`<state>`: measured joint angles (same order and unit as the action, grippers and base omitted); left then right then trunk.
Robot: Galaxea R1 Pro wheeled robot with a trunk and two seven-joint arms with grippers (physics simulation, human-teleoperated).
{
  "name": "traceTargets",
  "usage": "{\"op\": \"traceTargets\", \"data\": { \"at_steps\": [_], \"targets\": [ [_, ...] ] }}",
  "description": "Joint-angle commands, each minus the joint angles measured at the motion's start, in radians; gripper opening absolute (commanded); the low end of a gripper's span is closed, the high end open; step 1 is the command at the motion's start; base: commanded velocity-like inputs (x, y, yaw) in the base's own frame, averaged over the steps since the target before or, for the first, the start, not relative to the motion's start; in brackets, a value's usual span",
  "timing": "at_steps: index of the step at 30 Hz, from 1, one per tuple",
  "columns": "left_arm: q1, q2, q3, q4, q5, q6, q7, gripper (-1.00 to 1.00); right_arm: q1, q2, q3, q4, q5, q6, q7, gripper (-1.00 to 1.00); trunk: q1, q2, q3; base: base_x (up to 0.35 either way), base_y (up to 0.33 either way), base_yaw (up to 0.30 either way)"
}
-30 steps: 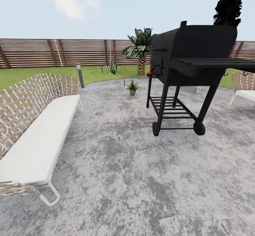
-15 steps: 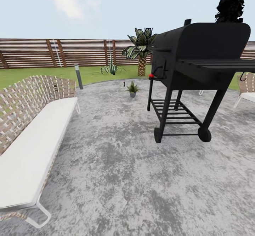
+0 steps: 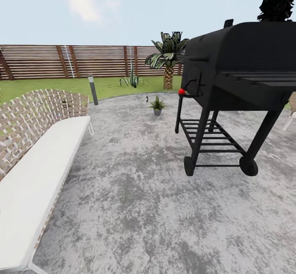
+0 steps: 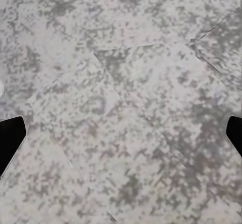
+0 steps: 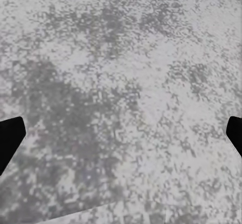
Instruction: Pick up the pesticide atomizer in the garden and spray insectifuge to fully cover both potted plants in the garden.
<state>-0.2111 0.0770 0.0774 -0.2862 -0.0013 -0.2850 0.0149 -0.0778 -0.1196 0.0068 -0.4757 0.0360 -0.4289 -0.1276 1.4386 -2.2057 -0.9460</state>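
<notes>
A round patio of mottled grey stone [image 3: 156, 192] is seen from the head view, ringed by green lawn [image 3: 53, 87] and closed off at the back by a brown slatted wooden fence [image 3: 61, 61]. One small potted plant, a rosette of pointed green leaves in a little grey pot [image 3: 157, 105], is set near the far edge of the patio. Just beside it, toward the fence, a small slim dark object [image 3: 147, 98] is stood upright; it is too small for the pesticide atomizer to be recognised with certainty.

A large black barrel grill on wheeled legs [image 3: 234, 89] is placed at the right, with a red knob on its left side, toward the far end. A long wicker bench with a white cushion [image 3: 37, 159] is stretched along the left. A short grey post light [image 3: 93, 89], a spiky green-white clump [image 3: 131, 80] and a small palm [image 3: 167, 62] are found on the lawn beyond.

In the left wrist view, the left gripper [image 4: 121, 136] is spread wide, nothing held, over the stone. In the right wrist view, the right gripper [image 5: 121, 138] is likewise spread wide and empty above the paving.
</notes>
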Motion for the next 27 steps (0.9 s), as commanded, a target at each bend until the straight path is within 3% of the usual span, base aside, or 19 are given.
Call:
{"op": "traceTargets", "data": {
  "at_steps": [1, 21, 27],
  "targets": [
    [-0.001, 0.000, 0.002, 0.001, 0.000, -0.003, 0.000, 1.00, 0.000, 0.000, 0.001, 0.000, 0.004, -0.002, -0.005, 1.00, 0.000, 0.000, -0.001, 0.340, 0.000, 0.036],
    [-0.001, 0.001, 0.003, 0.001, 0.003, -0.003, 0.000, 1.00, 0.000, 0.000, 0.001, 0.000, 0.004, -0.002, -0.003, 1.00, 0.000, 0.000, -0.001, 0.340, 0.000, 0.004],
    [-0.001, 0.001, 0.002, 0.001, 0.003, -0.003, 0.000, 1.00, 0.000, 0.000, -0.001, 0.000, 0.004, -0.002, -0.005, 1.00, 0.000, 0.000, -0.001, 0.340, 0.000, 0.210]
  ]
}}
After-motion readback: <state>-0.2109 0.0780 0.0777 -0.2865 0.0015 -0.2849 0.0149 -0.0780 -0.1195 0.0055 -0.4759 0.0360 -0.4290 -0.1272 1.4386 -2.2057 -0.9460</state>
